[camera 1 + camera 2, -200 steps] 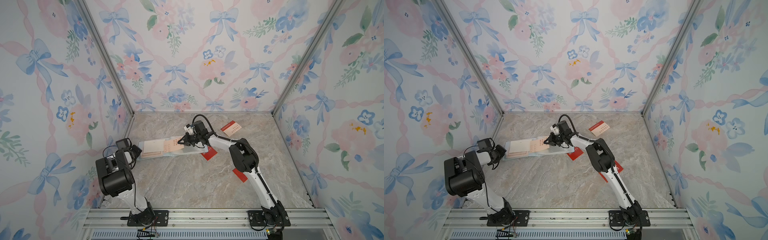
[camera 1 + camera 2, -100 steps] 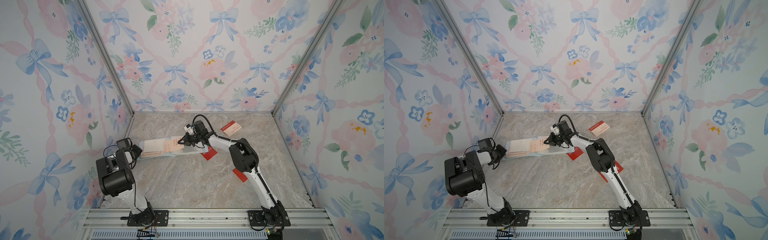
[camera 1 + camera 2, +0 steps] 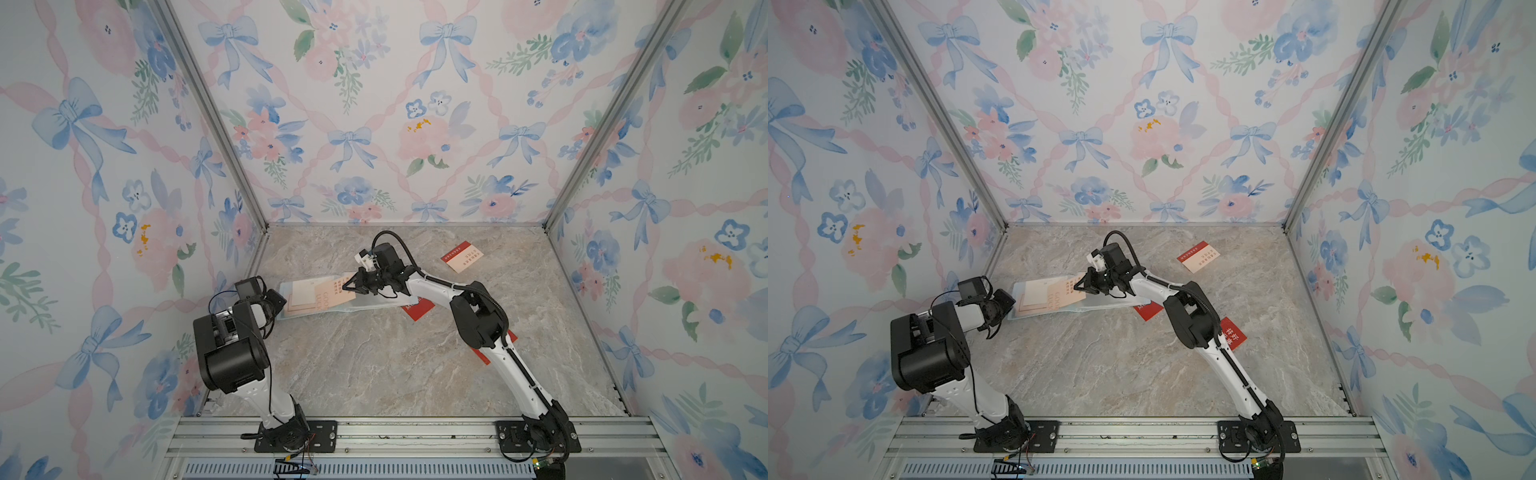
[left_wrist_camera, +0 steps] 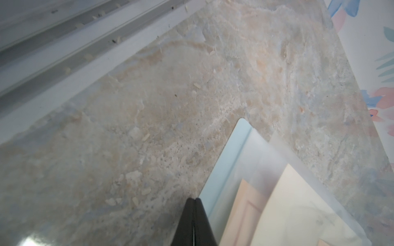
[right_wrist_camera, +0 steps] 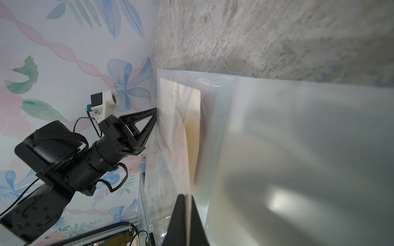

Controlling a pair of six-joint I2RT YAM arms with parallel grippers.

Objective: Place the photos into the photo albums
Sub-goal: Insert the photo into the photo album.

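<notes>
photo album (image 3: 365,306): lying open and flat on the table (image 3: 374,365), toward its left rear part, pale blue cover underneath and clear sleeve pages facing up; showing the same way in both top views (image 3: 1100,306); one rounded blue corner and the frosted sleeve edge showing in the left wrist view (image 4: 234,149).

sleeved cards (image 3: 301,299): lying overlapped inside the sleeve on the album's left half, two cream faces showing through the plastic in the left wrist view (image 4: 287,202).

held card (image 3: 330,296): cream-pink with red print, hanging tilted over the middle of the album, one short end nipped, the other end reaching toward the sleeved cards (image 3: 1063,297); whether already entering the sleeve, not clear.

right pincer (image 3: 345,286): reaching in from the right over the album, clamping tight on the held card's edge; thin pale edge showing between the closed tips in the right wrist view (image 5: 185,199).

left pincer (image 3: 281,302): closed, tips meeting right at the album's left edge (image 4: 194,200); touching that edge in the right wrist view (image 5: 155,110); whether pinching any sheet, not possible to tell.

red card (image 3: 419,309): lying at the album's right end, partly hidden by it and the arm.

second red card (image 3: 1233,337): lying under the right arm's elbow, white characters showing.

cream-and-red card (image 3: 462,257): lying alone toward the right rear, well apart from the album.
</notes>
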